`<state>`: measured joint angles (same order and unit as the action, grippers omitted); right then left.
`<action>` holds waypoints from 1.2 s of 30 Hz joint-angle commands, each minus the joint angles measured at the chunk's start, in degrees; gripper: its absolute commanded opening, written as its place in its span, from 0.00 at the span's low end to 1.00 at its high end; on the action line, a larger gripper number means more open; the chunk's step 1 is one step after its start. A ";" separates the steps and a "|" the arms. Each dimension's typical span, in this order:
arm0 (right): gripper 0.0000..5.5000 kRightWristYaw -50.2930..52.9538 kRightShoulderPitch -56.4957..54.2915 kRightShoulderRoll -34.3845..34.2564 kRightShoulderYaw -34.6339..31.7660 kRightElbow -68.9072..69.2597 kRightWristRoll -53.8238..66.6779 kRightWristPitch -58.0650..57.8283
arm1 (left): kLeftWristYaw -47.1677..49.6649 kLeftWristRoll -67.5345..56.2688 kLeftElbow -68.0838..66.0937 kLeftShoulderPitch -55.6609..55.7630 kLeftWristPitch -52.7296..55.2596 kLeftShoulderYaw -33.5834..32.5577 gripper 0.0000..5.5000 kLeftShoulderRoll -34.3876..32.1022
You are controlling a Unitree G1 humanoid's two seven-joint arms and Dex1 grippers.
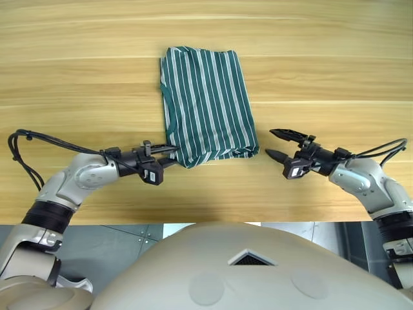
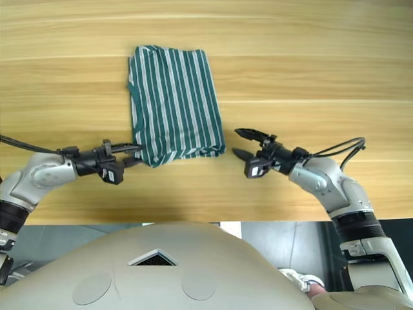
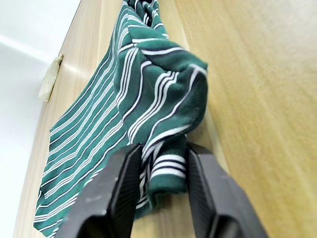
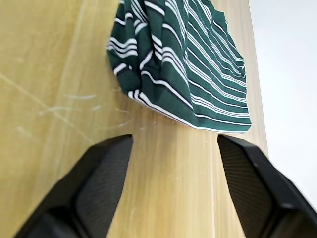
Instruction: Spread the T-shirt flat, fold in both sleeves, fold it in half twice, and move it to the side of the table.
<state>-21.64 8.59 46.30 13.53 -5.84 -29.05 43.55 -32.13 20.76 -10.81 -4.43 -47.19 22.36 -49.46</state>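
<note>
**Folded T-shirt on the bench, left tool pinching one corner**

The light wooden bench (image 1: 322, 77) runs across the whole scene, its grain going from side to side. On it, a little left of the middle and towards the far side, lies the T-shirt (image 1: 205, 106), dark green with thin white stripes, folded into a compact upright rectangle. Its near edge is slightly bunched.

The left tool (image 1: 173, 152) is at the near left corner of the T-shirt. The left wrist view shows its two dark fingers (image 3: 126, 173) closed on a thick fold of the striped cloth.

The right tool (image 1: 279, 144) sits low over the bare wood just beside the near right corner. Its fingers (image 4: 106, 168) are partly open and hold nothing, with a gap between them and the fabric.
</note>
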 commanded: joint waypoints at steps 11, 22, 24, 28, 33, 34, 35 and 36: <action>0.57 -6.52 -8.62 -1.16 7.29 -6.04 0.85 3.71 | -1.68 4.44 -9.96 1.42 1.25 3.60 0.02 0.96; 0.57 -5.59 -11.17 -2.86 10.56 -9.02 0.35 6.20 | -0.41 4.44 -10.33 1.56 1.06 4.02 0.02 2.76; 0.54 -4.80 -11.48 -3.12 10.34 -9.75 0.19 6.28 | -0.20 4.51 -10.60 1.64 0.99 4.01 0.02 3.02; 0.41 -3.34 -12.40 -4.04 9.83 -11.66 0.49 6.28 | 0.20 4.45 -10.77 1.34 0.91 3.99 0.02 3.18; 0.24 -0.96 -13.95 -5.47 9.07 -14.92 0.47 6.59 | 0.56 4.15 -10.75 0.96 0.83 3.99 0.02 3.39; 0.21 -0.58 -14.30 -5.76 9.08 -15.56 0.38 6.75 | 0.67 4.18 -10.86 0.98 0.78 4.08 0.02 3.51; 0.19 -0.31 -14.56 -5.98 9.11 -16.02 0.32 6.86 | 0.75 4.18 -10.93 0.99 0.74 4.17 0.02 3.60; 0.15 -0.12 -14.74 -6.17 9.16 -16.31 0.29 6.97 | 0.83 4.19 -10.99 0.99 0.70 4.25 0.02 3.70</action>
<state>-22.39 -4.97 40.85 22.98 -21.20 -28.34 50.51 -30.61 19.93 -16.98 -0.07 -49.88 23.11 -48.55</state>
